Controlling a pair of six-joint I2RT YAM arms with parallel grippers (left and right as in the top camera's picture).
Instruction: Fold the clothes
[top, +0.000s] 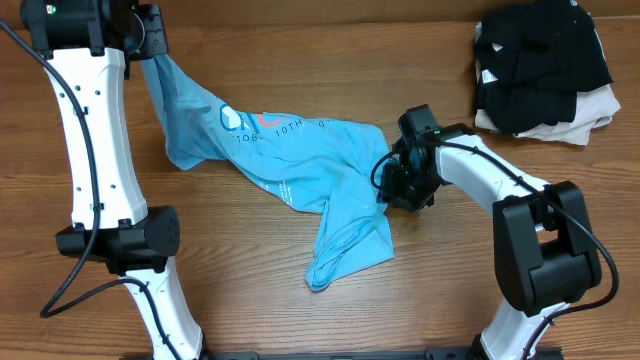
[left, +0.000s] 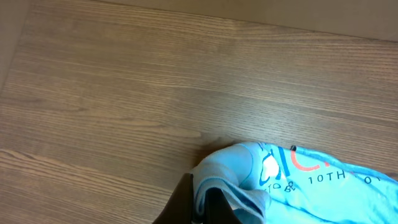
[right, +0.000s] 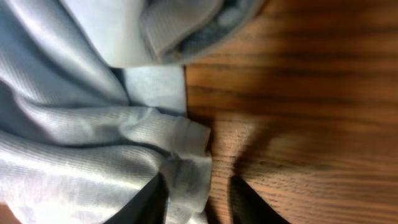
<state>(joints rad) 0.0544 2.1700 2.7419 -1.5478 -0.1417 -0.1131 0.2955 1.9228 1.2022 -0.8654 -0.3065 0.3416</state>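
The light blue T-shirt lies crumpled across the middle of the table, with red-and-white lettering showing near its left part. My left gripper is at the far left, shut on a corner of the shirt and holding it raised; in the left wrist view the cloth is pinched between the fingers. My right gripper is low at the shirt's right edge. In the right wrist view its fingers are apart, with a folded hem of the shirt lying between them.
A pile of black garments sits on a beige/white folded cloth at the far right corner. Bare wood table lies beyond the shirt and to the right of the right gripper.
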